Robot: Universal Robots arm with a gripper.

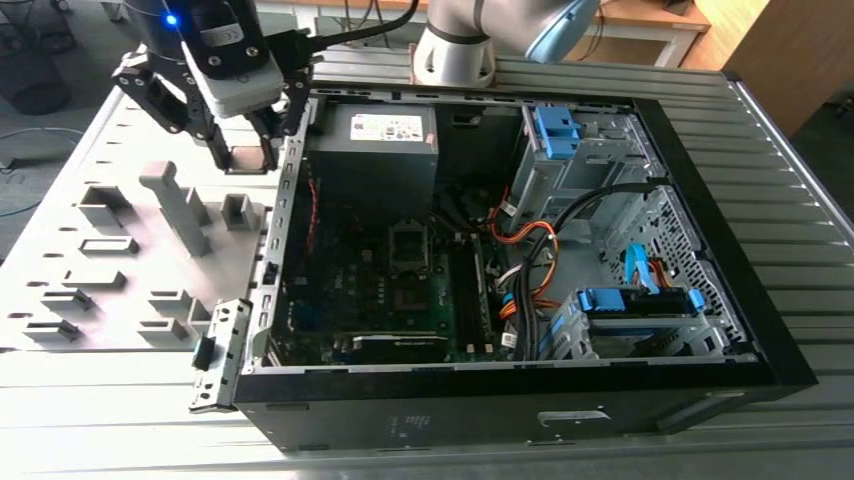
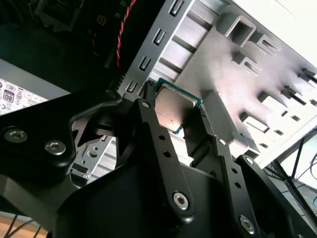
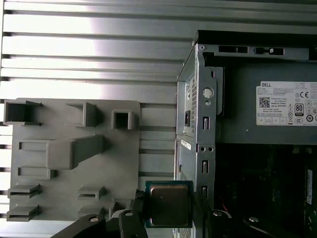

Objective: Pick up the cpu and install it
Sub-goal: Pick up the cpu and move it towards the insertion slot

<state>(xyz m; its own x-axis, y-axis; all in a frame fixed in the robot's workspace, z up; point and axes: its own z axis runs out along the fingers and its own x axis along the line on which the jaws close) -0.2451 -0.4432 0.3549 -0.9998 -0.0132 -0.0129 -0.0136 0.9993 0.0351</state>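
The cpu [image 3: 168, 203] is a small flat square chip with a silver-grey metal top and a green edge. My gripper [image 3: 168, 218] is shut on it, one black finger on each side. In the second wrist view the cpu [image 2: 174, 105] sits between the fingertips [image 2: 146, 105]. In the exterior view my gripper [image 1: 247, 160] holds the cpu [image 1: 247, 157] above the grey fixture plate [image 1: 120, 250], just outside the left wall of the open computer case [image 1: 534, 400]. The motherboard socket [image 1: 407, 245] lies inside the case, toward the middle.
The grey fixture plate carries several raised blocks and slots, including a tall post [image 1: 180, 205]. A power supply with a white label [image 1: 387, 125] fills the case's far corner. Orange cables [image 1: 527, 265] and blue drive bays [image 1: 641, 300] crowd the exterior view's right. The case wall [image 3: 195, 124] stands close to the chip.
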